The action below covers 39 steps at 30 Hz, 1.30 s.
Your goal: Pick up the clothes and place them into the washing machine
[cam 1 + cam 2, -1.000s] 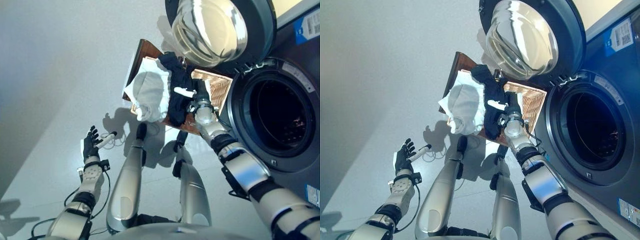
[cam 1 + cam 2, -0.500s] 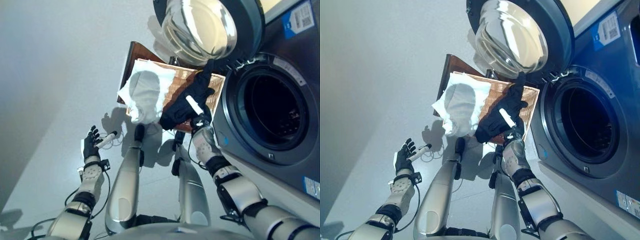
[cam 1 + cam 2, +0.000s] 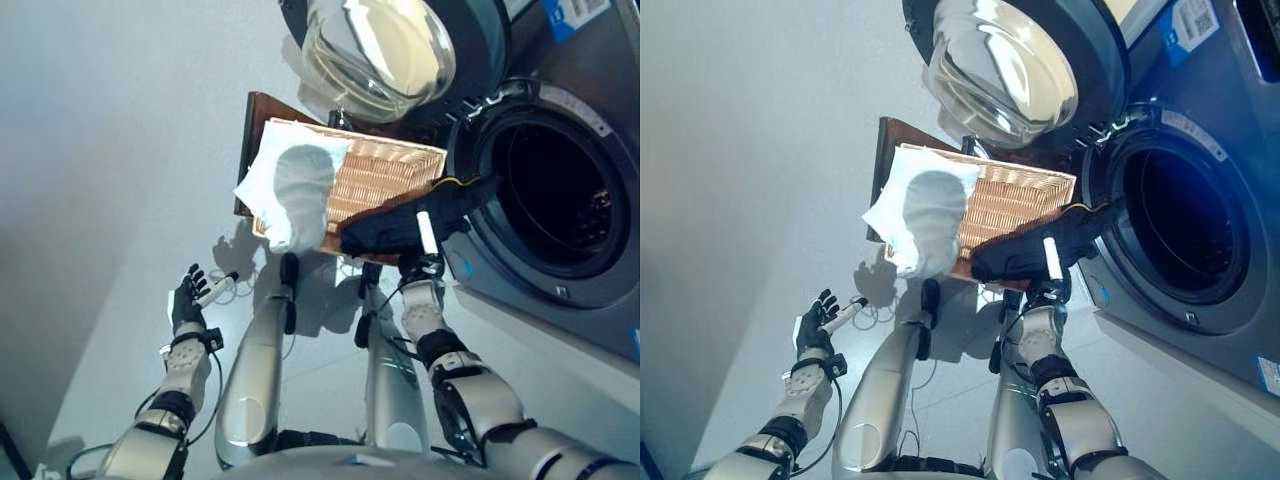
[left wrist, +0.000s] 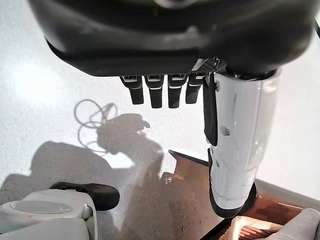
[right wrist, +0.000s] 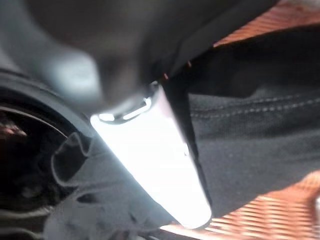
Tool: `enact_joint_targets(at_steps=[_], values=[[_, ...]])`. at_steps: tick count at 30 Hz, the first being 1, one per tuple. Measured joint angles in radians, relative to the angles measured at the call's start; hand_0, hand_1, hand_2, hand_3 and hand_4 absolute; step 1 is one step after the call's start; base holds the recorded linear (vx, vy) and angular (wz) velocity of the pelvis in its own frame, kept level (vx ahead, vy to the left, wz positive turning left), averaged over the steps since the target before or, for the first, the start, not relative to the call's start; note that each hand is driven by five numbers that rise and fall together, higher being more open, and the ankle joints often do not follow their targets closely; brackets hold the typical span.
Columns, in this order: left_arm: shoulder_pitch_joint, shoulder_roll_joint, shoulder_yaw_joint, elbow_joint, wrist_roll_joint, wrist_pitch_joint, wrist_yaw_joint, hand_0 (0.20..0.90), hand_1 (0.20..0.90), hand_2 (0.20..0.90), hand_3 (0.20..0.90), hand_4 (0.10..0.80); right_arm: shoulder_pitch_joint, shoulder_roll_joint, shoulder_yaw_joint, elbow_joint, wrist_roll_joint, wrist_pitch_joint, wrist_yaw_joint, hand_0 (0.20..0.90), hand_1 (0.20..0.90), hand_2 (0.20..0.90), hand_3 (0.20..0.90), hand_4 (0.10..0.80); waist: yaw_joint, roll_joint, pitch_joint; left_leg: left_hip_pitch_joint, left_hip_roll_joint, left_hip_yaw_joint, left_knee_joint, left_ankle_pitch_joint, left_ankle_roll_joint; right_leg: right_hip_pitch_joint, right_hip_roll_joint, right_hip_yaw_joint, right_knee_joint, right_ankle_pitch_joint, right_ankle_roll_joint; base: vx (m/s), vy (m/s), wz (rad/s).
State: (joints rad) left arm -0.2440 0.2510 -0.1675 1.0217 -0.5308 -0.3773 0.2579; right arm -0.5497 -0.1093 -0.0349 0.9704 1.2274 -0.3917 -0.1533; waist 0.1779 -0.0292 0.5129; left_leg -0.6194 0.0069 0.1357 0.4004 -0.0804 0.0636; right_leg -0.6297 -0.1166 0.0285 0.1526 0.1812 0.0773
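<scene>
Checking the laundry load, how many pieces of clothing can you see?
2: a dark garment held in the right hand by the washer opening, a white one on the basket.

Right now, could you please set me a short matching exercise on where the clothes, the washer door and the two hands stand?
Things:
1. dark garment
2. white garment
3. washing machine door
4. left hand

States:
a. swung open, glass bowl facing out
b. open and holding nothing, low over the floor
c. lying in the wicker basket, spilling over its near edge
d. gripped in the right hand, stretched towards the drum opening

Pairs: 1-d, 2-c, 3-a, 4-b
</scene>
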Motion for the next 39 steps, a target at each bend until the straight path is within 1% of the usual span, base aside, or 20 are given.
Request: enact_joint_targets(at_steps=[3,7,9,10,12,15,17,18,22,27,28,29,31,34,37,39], values=[[0.003,-0.008,-0.001,0.0,-0.002,0.0,-0.019,0.9,0.9,0.9,0.9,0.8,-0.012,-0.01,-0.053,0.003,0.05,-0.014,0.0,0.2,0.2,0.2,0.2,0.3,-0.001,0.007,-0.004,-0.001,-0.001,0.01,0.0,-0.003,0.004,-0.008,0.0,0.013,0.004,0.002,-0.002,0.013,-0.005,-0.07],[0.004,-0.022,-0.002,0.0,-0.01,0.0,-0.023,0.9,0.9,0.9,0.9,0.8,-0.015,-0.046,-0.078,0.003,0.077,-0.029,-0.001,0.2,0.2,0.2,0.2,0.3,-0.002,0.027,-0.015,-0.001,-0.003,0.012,0.003,-0.008,0.004,-0.01,-0.002,0.014,0.01,0.0,0.002,0.003,0.0,-0.01],[0.005,-0.022,-0.002,0.0,-0.018,0.0,-0.033,0.9,0.9,0.9,0.9,0.8,-0.022,-0.065,-0.097,0.003,0.079,-0.03,-0.003,0.2,0.2,0.2,0.2,0.3,-0.003,0.036,-0.02,-0.001,-0.004,0.013,0.003,-0.008,0.003,-0.011,-0.002,0.016,0.01,-0.005,0.007,0.0,0.0,0.0],[0.007,-0.021,-0.002,0.0,-0.02,0.0,-0.039,0.9,0.9,0.9,0.9,0.8,-0.024,-0.078,-0.098,0.003,0.079,-0.036,-0.004,0.2,0.2,0.2,0.2,0.3,-0.004,0.04,-0.023,-0.001,-0.004,0.013,0.002,-0.009,0.003,-0.011,-0.002,0.016,0.01,-0.01,0.014,0.0,0.0,0.0],[0.01,-0.022,-0.002,-0.001,-0.021,0.0,-0.04,0.9,0.9,0.9,0.9,0.8,-0.027,-0.1,-0.097,-0.001,0.077,-0.044,-0.005,0.2,0.2,0.2,0.2,0.3,-0.005,0.046,-0.028,-0.002,-0.005,0.013,0.001,-0.009,0.004,-0.012,-0.003,0.017,0.007,-0.012,0.017,0.0,0.0,0.0],[0.018,-0.022,-0.002,-0.002,-0.021,0.0,-0.04,0.9,0.9,0.9,0.9,0.8,-0.026,-0.121,-0.096,-0.015,0.061,-0.045,-0.014,0.2,0.2,0.2,0.2,0.3,-0.009,0.048,-0.033,-0.003,-0.006,0.015,-0.001,-0.01,0.005,-0.014,-0.004,0.017,0.005,-0.012,0.017,0.0,0.0,0.0],[0.026,-0.023,-0.002,-0.001,-0.021,0.0,-0.04,0.9,0.9,0.9,0.9,0.8,-0.027,-0.127,-0.103,-0.017,0.047,-0.046,-0.024,0.2,0.2,0.2,0.2,0.3,-0.017,0.048,-0.052,-0.02,-0.006,0.015,0.001,-0.011,0.006,-0.028,-0.004,0.017,0.01,-0.012,0.017,0.011,-0.003,0.05],[0.027,-0.022,-0.002,0.001,-0.022,0.0,-0.04,0.9,0.9,0.9,0.9,0.8,-0.032,-0.127,-0.116,-0.016,0.037,-0.046,-0.024,0.2,0.2,0.2,0.2,0.3,-0.021,0.048,-0.052,-0.02,-0.006,0.015,0.001,-0.012,0.007,-0.03,-0.004,0.017,0.014,-0.008,0.012,0.016,0.005,0.04],[0.024,-0.023,-0.002,0.001,-0.021,0.0,-0.041,0.9,0.9,0.9,0.9,0.8,-0.046,-0.147,-0.145,-0.011,0.037,-0.045,-0.027,0.2,0.2,0.2,0.2,0.3,-0.026,0.048,-0.052,-0.019,-0.006,0.012,0.01,-0.02,0.01,-0.031,-0.001,0.021,0.026,-0.004,0.017,0.01,-0.003,-0.02],[0.024,-0.022,0.0,0.002,-0.02,0.0,-0.042,0.9,0.9,0.9,0.9,0.8,-0.062,-0.232,-0.176,0.007,0.021,-0.044,-0.046,0.2,0.2,0.2,0.2,0.3,-0.027,0.046,-0.06,-0.031,-0.006,0.012,0.023,-0.029,0.01,-0.036,-0.001,0.028,0.027,-0.011,0.016,0.004,-0.002,-0.01],[0.025,-0.021,0.0,0.003,-0.019,0.0,-0.043,0.9,0.9,0.9,0.9,0.8,-0.09,-0.275,-0.185,0.048,0.018,-0.043,-0.049,0.2,0.2,0.2,0.2,0.3,-0.026,0.045,-0.066,-0.038,-0.008,0.014,0.03,-0.029,0.01,-0.044,-0.002,0.032,0.027,-0.009,0.018,0.0,0.0,0.0],[0.026,-0.02,0.001,0.005,-0.018,0.001,-0.043,0.9,0.9,0.9,0.9,0.8,-0.099,-0.287,-0.2,0.049,0.018,-0.044,-0.05,0.2,0.2,0.2,0.2,0.3,-0.026,0.044,-0.067,-0.038,-0.008,0.014,0.031,-0.03,0.011,-0.043,-0.002,0.033,0.027,-0.01,0.02,0.0,0.0,0.0],[0.027,-0.017,0.002,0.007,-0.017,0.0,-0.052,0.9,0.9,0.9,0.9,0.8,-0.146,-0.347,-0.213,0.085,0.019,-0.039,-0.066,0.2,0.2,0.2,0.2,0.3,-0.026,0.045,-0.069,-0.04,-0.008,0.017,0.033,-0.031,0.012,-0.044,-0.002,0.036,0.025,-0.013,0.028,0.002,-0.005,-0.02],[0.038,-0.017,0.001,0.009,-0.015,0.001,-0.062,0.9,0.9,0.9,0.9,0.8,-0.208,-0.42,-0.215,0.149,0.023,-0.043,-0.068,0.2,0.2,0.2,0.2,0.3,-0.026,0.045,-0.087,-0.048,-0.008,0.016,0.031,-0.032,0.014,-0.047,-0.002,0.038,0.016,-0.014,0.03,0.0,0.0,0.0],[0.053,-0.016,-0.001,0.007,-0.013,0.001,-0.063,0.9,0.9,0.9,0.9,0.8,-0.244,-0.44,-0.232,0.177,0.042,-0.043,-0.069,0.2,0.2,0.2,0.2,0.3,-0.025,0.047,-0.101,-0.047,-0.009,0.016,0.031,-0.029,0.019,-0.048,-0.001,0.04,0.017,-0.004,0.03,0.0,0.0,0.0],[0.057,-0.018,-0.002,0.006,-0.008,0.001,-0.068,0.9,0.9,0.9,0.9,0.8,-0.284,-0.463,-0.232,0.221,0.057,-0.035,-0.073,0.2,0.2,0.2,0.2,0.3,-0.019,0.055,-0.106,-0.05,-0.009,0.015,0.029,-0.029,0.02,-0.052,-0.001,0.041,0.02,-0.001,0.031,0.0,0.0,0.0]])
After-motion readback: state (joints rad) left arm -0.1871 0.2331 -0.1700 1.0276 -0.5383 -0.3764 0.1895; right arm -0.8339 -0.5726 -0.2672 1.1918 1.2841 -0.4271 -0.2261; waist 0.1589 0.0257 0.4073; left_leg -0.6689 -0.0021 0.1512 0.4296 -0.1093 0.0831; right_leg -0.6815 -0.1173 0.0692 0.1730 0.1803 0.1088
